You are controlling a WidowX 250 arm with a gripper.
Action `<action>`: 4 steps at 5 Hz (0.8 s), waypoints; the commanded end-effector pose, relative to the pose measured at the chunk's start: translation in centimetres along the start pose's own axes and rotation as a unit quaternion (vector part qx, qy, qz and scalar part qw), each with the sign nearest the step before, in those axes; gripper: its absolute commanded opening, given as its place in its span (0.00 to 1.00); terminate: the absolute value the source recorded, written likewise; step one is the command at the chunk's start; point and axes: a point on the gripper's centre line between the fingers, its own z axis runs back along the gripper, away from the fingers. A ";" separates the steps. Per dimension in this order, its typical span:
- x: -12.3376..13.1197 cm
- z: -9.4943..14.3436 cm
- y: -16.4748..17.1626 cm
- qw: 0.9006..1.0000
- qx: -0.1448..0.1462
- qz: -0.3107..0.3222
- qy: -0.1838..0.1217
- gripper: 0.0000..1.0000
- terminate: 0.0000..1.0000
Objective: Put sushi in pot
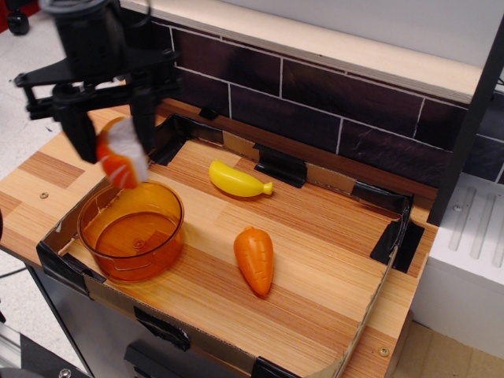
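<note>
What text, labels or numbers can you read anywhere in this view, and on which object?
None: there is no readable text in view. The sushi held in the gripper, the pot, the banana, the carrot and the tiled back wall carry no print, labels or numbers.

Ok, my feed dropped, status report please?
Gripper shut on sushi, held above pot's far-left rim. Pot empty. Banana, carrot lie clear, to the right.
</note>
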 end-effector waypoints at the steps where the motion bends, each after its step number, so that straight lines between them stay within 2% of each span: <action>1: 2.1 -2.0 1.2 0.998 0.036 0.012 -0.052 0.00 0.00; 3: 1.5 -3.7 1.1 0.997 0.051 -0.011 -0.065 0.00 0.00; 4: 1.6 -4.7 1.2 0.996 0.075 -0.007 -0.053 1.00 0.00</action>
